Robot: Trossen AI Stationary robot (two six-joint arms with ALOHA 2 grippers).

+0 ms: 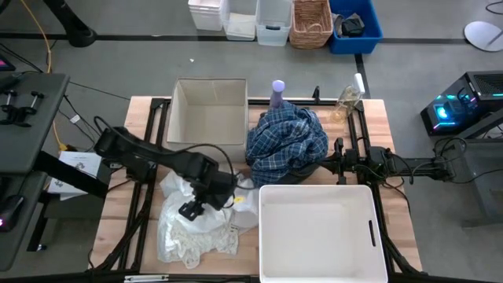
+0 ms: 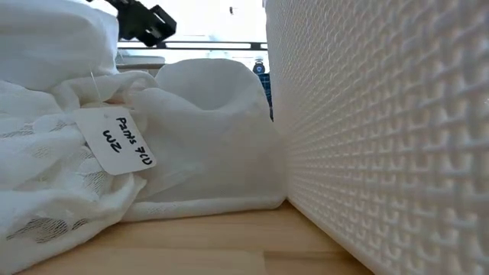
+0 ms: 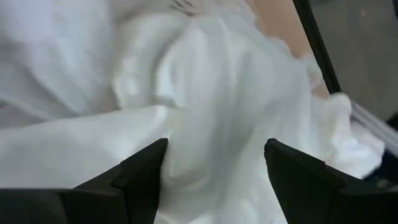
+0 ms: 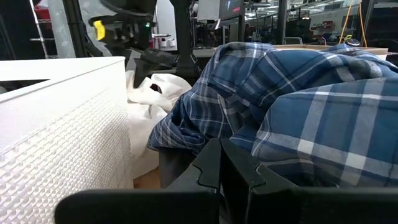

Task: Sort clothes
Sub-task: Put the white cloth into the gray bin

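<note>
A pile of white clothes (image 1: 192,224) lies on the table's near left part; one piece carries a paper tag (image 2: 114,141). My left gripper (image 1: 191,207) is open just above this pile, and white cloth (image 3: 211,93) fills its wrist view between the fingers. A blue-and-white plaid shirt (image 1: 287,141) lies heaped at the table's middle on a dark grey piece (image 4: 177,165). My right gripper (image 4: 221,165) is shut and empty, level, just right of the shirt (image 4: 298,93). No dark green top shows.
A white plastic bin (image 1: 369,236) stands at the near right; its wall (image 2: 382,137) is beside the white pile. A beige fabric box (image 1: 208,110) stands at the far left. A lavender bottle (image 1: 277,93) stands behind the shirt.
</note>
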